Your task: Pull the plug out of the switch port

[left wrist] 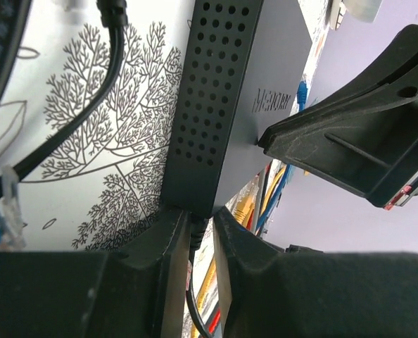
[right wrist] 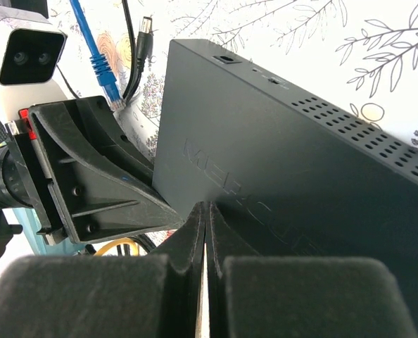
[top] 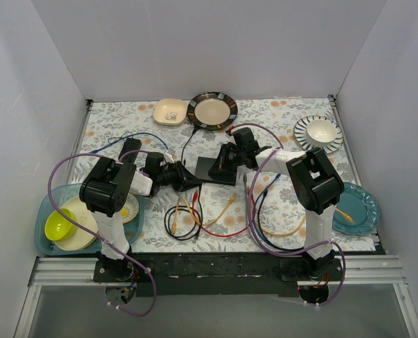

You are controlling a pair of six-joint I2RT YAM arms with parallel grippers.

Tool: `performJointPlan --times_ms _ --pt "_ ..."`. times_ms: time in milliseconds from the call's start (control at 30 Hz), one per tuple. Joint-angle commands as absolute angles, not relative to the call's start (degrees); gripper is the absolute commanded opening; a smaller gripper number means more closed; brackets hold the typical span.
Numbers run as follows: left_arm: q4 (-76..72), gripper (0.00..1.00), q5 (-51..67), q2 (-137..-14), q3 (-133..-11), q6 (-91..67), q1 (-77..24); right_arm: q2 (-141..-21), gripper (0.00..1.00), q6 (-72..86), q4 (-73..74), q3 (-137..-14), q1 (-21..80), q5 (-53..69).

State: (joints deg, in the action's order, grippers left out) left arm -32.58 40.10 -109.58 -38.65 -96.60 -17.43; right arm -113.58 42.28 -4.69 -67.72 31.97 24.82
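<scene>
The switch (top: 210, 169) is a flat dark grey box in the middle of the table. It also shows in the left wrist view (left wrist: 230, 105) and in the right wrist view (right wrist: 279, 162). My left gripper (top: 183, 180) is at the switch's left end. In the left wrist view its fingers (left wrist: 198, 220) are still slightly open around a black plug (left wrist: 195, 229) that sits in the switch's edge, with its black cord trailing back between them. My right gripper (top: 228, 159) is shut and empty; its fingertips (right wrist: 206, 208) rest on the switch's smooth top.
Loose yellow, red and black cables (top: 195, 215) lie in front of the switch. A blue cable (top: 135, 137) and a free blue plug (right wrist: 107, 84) lie to the left. Bowls and plates (top: 212, 110) stand at the back, a teal tray (top: 51, 239) left, a teal plate (top: 357, 208) right.
</scene>
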Motion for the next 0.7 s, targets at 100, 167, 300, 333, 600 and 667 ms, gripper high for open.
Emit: performJointPlan --times_ms 100,167,300,333,600,667 --pt "-31.47 0.18 35.42 -112.15 -40.51 -100.19 -17.84 -115.75 0.01 41.48 -2.29 -66.71 32.61 23.12" --pt "-31.03 0.2 35.24 -112.32 -40.87 -101.94 -17.75 -115.84 0.01 41.31 -2.29 -66.53 32.61 23.2" --pt "-27.96 0.21 34.54 -112.76 -42.27 -103.44 -17.84 -116.01 0.01 41.22 -2.29 -66.45 32.61 23.12" --pt "-27.08 0.21 34.45 -113.02 -42.97 -103.62 -17.84 -116.02 0.01 41.22 -2.37 -66.45 32.61 23.29" --pt "-21.89 0.08 33.75 -113.73 -45.09 -103.89 -17.75 -116.19 0.01 40.7 -2.29 -66.45 32.61 23.56" --pt "-21.8 0.0 33.84 -113.82 -45.09 -103.71 -17.75 -115.23 0.01 40.08 -1.85 -66.36 32.61 22.51"
